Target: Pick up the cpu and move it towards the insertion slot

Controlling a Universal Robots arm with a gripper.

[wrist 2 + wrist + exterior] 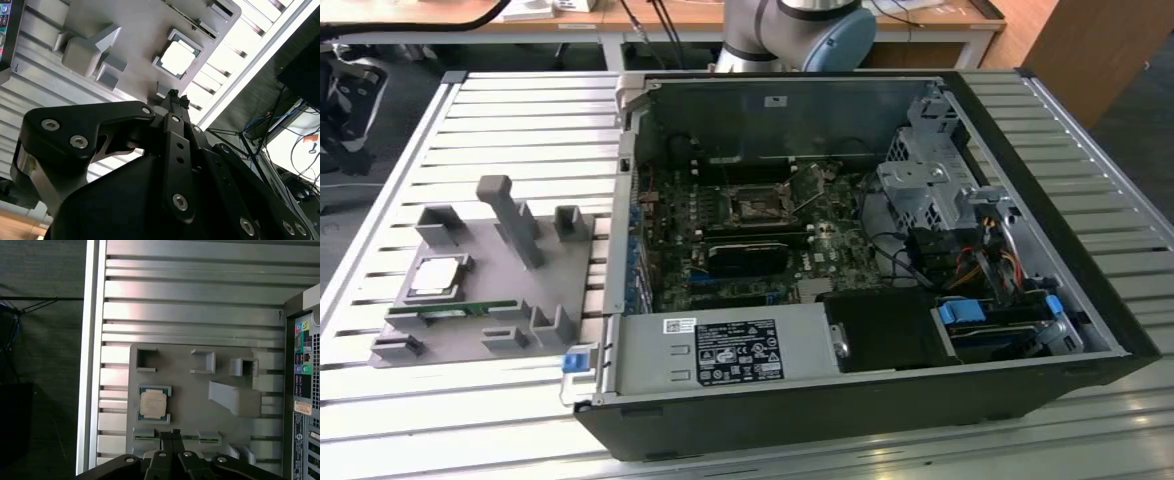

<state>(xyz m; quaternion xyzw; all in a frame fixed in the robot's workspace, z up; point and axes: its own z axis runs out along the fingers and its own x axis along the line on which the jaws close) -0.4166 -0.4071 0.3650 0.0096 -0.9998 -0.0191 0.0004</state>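
The cpu (438,275), a flat square chip with a silvery face, lies in a recess of the grey plastic tray (520,300) at the exterior view's left. Both wrist views look down on the cpu (153,404) (177,58) from well above. My gripper (170,434) (175,96) hangs over the tray beside the chip, apart from it, its black fingertips pressed together with nothing between them. The insertion slot (758,207), a dark square socket in a silver frame, sits on the green board inside the open computer case (1067,300).
A long green memory stick (447,310) lies in the tray near the cpu. Grey posts (507,215) stand up from the tray. The case's wall (624,200) rises between tray and board. Cables and a drive cage (934,190) crowd the case's right side. The slatted metal table (520,110) carries everything.
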